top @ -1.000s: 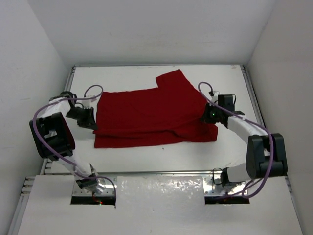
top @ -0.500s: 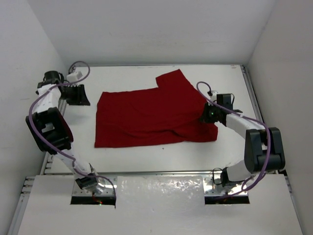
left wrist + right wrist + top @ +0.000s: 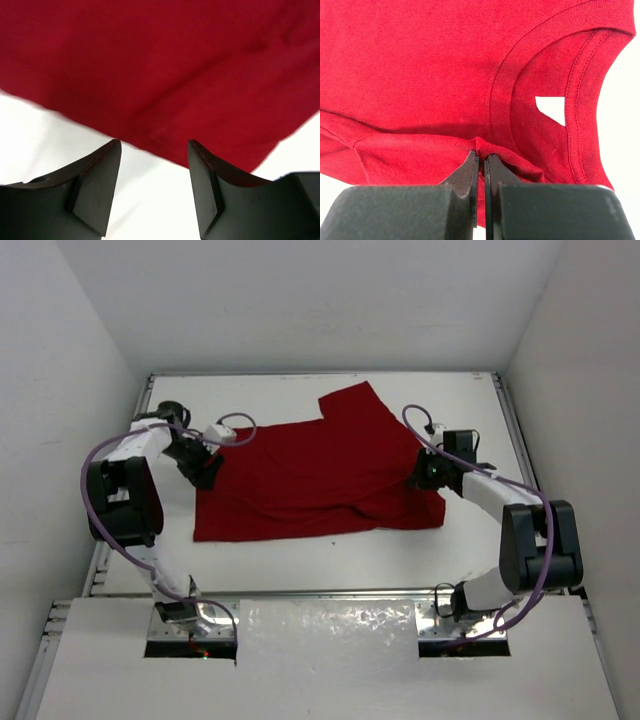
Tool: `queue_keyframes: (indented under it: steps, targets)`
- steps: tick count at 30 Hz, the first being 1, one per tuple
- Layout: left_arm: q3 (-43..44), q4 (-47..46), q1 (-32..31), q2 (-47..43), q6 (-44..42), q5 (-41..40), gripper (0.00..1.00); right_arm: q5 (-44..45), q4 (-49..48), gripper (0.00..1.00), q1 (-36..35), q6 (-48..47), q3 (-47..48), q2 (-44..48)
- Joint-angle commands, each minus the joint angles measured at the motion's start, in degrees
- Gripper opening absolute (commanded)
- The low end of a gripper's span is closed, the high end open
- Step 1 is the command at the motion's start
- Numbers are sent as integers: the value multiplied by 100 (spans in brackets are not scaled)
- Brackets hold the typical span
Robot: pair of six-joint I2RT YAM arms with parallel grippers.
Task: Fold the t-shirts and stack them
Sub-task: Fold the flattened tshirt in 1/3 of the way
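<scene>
Swung back in from the far left corner, the left hand [image 3: 207,468] now sits at the left edge of the t-shirt [image 3: 310,475], which lies spread on the white counter [image 3: 300,560]. The right hand [image 3: 421,478] is at the shirt's right edge.

The left wrist view shows its hand open and empty, with the cloth edge just past the fingertips [image 3: 112,150].

The right wrist view shows its hand closed, pinching a fold beside the collar [image 3: 535,65].

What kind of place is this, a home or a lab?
Most likely a robot test cell: a white table boxed in by white walls, left arm and right arm bolted at its near edge, one red t-shirt laid out.
</scene>
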State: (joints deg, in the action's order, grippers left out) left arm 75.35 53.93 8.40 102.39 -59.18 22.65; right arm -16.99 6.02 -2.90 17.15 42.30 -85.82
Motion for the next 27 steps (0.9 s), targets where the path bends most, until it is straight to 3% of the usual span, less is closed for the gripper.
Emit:
queue_keyframes:
  steps: [1,5,10,13,17,23,27]
  targets:
    - [-476,-189,-181,-377,-576,-24,54,-23,-233,0,-27,17,-12,259]
    - [-706,-435,-243,-360,-1421,-251,54,-14,-216,0,-27,26,-82,276]
    - [-311,-338,-243,158,-1317,-349,54,-14,-242,0,-27,43,-126,294]
    - [-442,-830,-234,159,-868,-481,54,-6,-321,0,-27,96,-170,312]
    - [-460,-613,-252,272,-990,-376,54,-41,-391,0,-36,131,-196,303]
    - [-486,-305,-252,510,-903,-438,34,3,-321,0,-27,122,-161,250]
    - [-504,-216,-252,405,-885,-270,29,3,-312,0,-27,105,-205,259]
